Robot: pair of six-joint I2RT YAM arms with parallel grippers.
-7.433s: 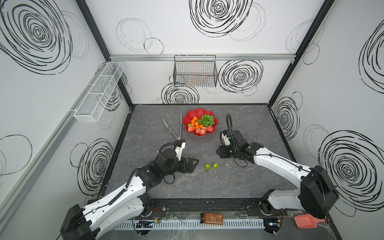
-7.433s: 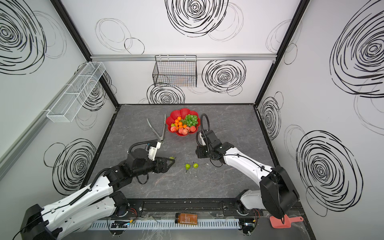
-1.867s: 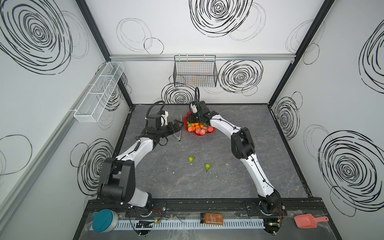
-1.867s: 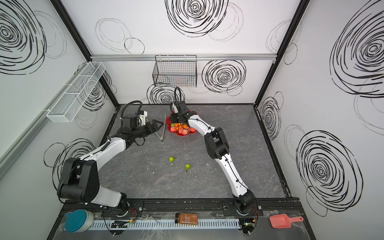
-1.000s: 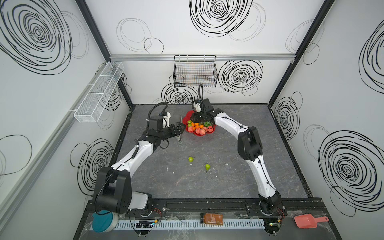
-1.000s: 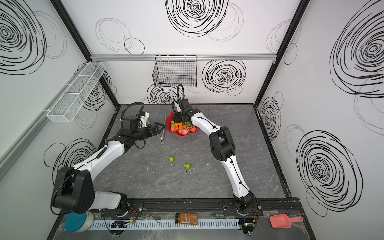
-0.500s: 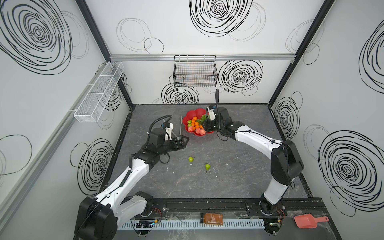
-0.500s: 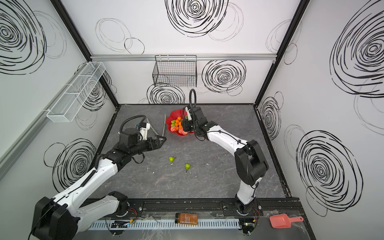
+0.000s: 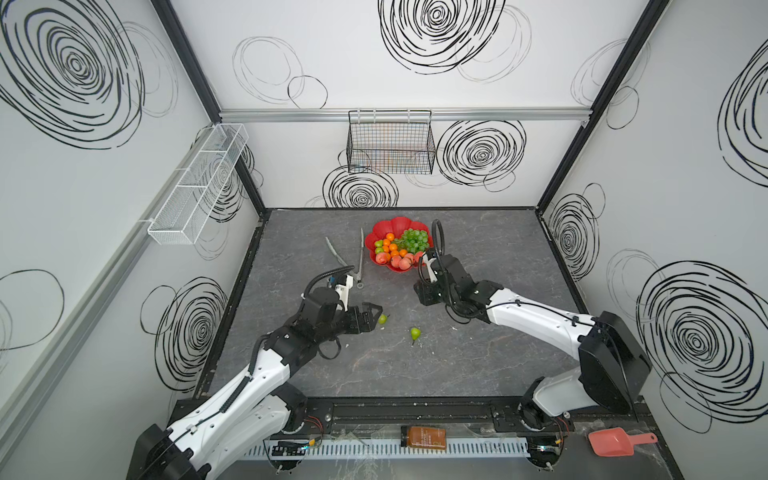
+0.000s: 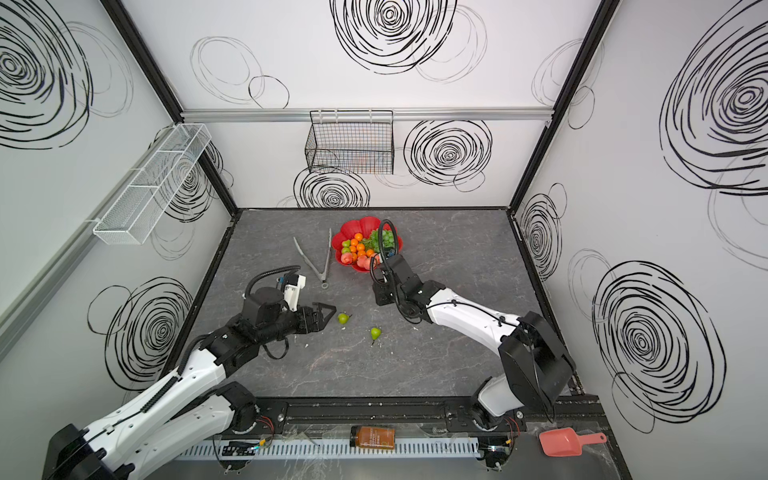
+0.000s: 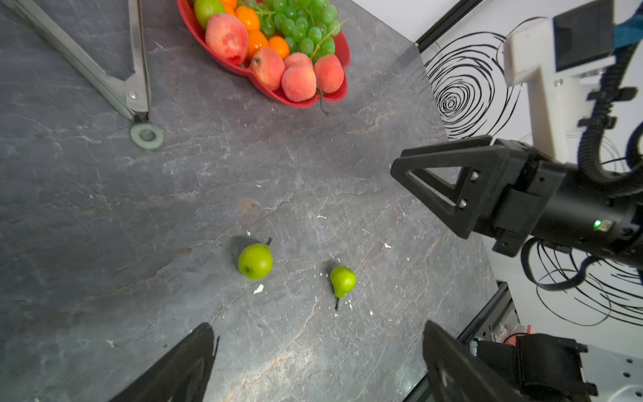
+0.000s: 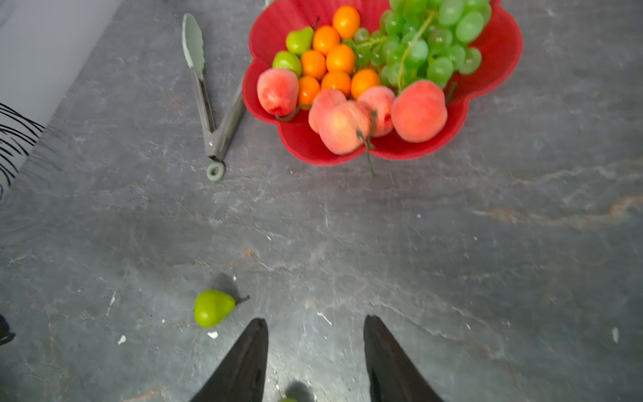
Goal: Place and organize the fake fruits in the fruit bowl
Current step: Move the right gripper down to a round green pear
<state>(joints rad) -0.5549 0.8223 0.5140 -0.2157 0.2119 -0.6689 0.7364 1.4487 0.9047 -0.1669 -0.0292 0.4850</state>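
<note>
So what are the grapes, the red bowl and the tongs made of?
The grapes: likely plastic, glossy and slightly see-through; each one carries a bright shine spot.
The red bowl: probably hard plastic or glazed ceramic, can't tell which; smooth, shiny, with fine ribs.
The tongs: look like brushed metal arms, dull grey sheen, with pale green tips and ring that may be silicone.

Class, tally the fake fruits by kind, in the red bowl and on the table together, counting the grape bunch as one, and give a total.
Peaches: 5, in the bowl
Tangerines: 7 showing, in the bowl
Pears: 4, with 2 in the bowl and 2 on the table
Grape bunch: 1, in the bowl
Total: 17
</note>
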